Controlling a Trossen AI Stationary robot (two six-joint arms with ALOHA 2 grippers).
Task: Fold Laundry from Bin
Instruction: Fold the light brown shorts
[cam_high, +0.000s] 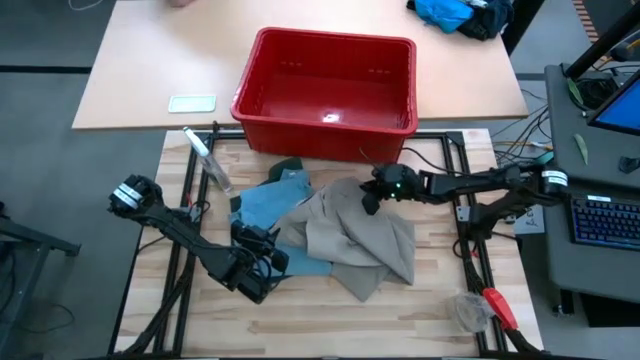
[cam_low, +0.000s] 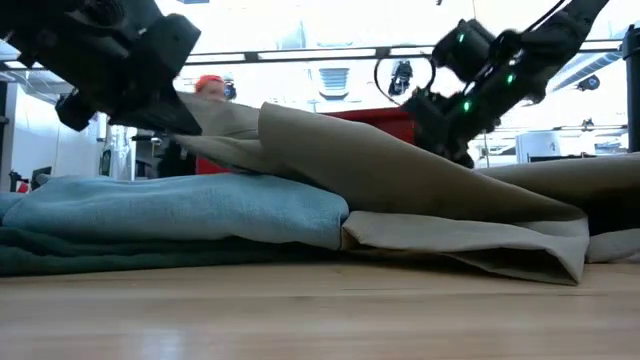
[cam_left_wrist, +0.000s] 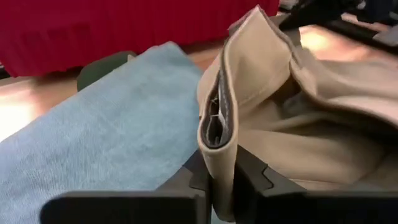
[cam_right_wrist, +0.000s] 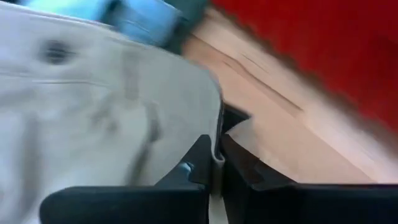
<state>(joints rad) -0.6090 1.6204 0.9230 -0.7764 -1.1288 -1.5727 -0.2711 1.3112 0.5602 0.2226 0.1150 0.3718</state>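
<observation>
Jaws: left gripper (cam_left_wrist: 222, 177) and right gripper (cam_right_wrist: 216, 163) each clamped on khaki garment (cam_high: 360, 235) edge, probably for spreading.

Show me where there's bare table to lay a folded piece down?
Bare wood runs along the near edge of the table, in front of the khaki piece. The red bin is empty too. The middle is crowded: clothes, plus the left gripper and right gripper, both pinching the khaki.
</observation>
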